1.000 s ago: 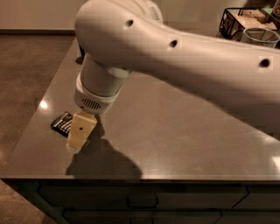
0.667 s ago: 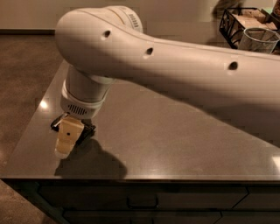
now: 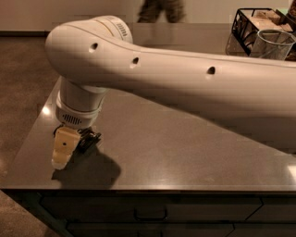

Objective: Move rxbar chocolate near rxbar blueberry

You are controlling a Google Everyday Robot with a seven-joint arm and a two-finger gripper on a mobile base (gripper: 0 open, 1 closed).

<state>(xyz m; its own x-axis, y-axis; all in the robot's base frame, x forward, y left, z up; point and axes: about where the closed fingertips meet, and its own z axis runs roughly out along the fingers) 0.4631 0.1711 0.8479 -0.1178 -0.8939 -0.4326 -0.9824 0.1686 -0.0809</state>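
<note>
My gripper (image 3: 64, 150) hangs from the big white arm (image 3: 185, 88) and reaches down to the table's (image 3: 175, 148) front left corner. A black thing (image 3: 89, 138) with pale marks shows right beside it at the tabletop. It looks like the rxbar chocolate, mostly covered by the gripper. I cannot tell whether the gripper touches it, but it does not hold it. The rxbar blueberry is not in view; the arm hides much of the table's back and right.
A black wire basket (image 3: 245, 28) and a mesh container (image 3: 273, 44) stand at the back right. A person (image 3: 162, 9) stands beyond the table. The table's left and front edges lie close to the gripper. Drawers (image 3: 150, 215) sit below the front edge.
The arm has swung left and toward the front edge. The gripper went from beside the black wrapper to over it, so less of the wrapper shows.
</note>
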